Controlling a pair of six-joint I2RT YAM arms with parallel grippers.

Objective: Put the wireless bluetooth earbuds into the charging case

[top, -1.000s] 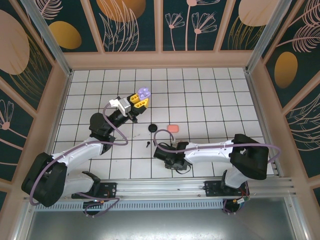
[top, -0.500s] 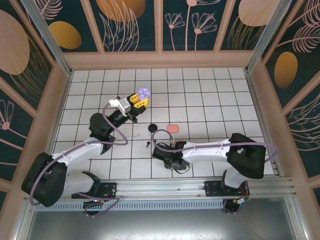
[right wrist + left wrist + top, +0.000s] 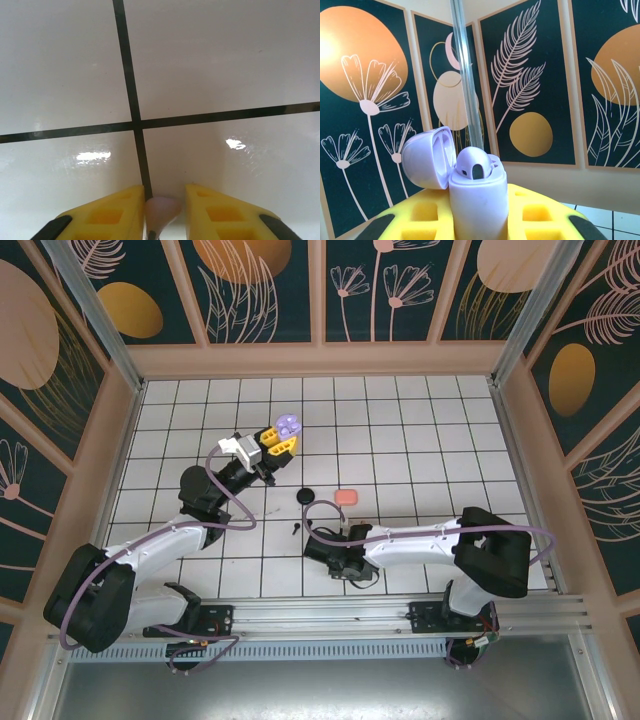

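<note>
Here, a lilac earbud [image 3: 161, 209] sits between the open yellow fingers of the right gripper [image 3: 164, 212], well apart from the open charging case [image 3: 479, 200]. The left gripper [image 3: 278, 443] clamps that case upright. A second earbud [image 3: 475, 167] is seated inside.

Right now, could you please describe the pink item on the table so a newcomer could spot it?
On the white tiled table, look near the middle, just beyond the right arm. The pink item lies there, a rounded oblong; the black item left of it is round.
</note>
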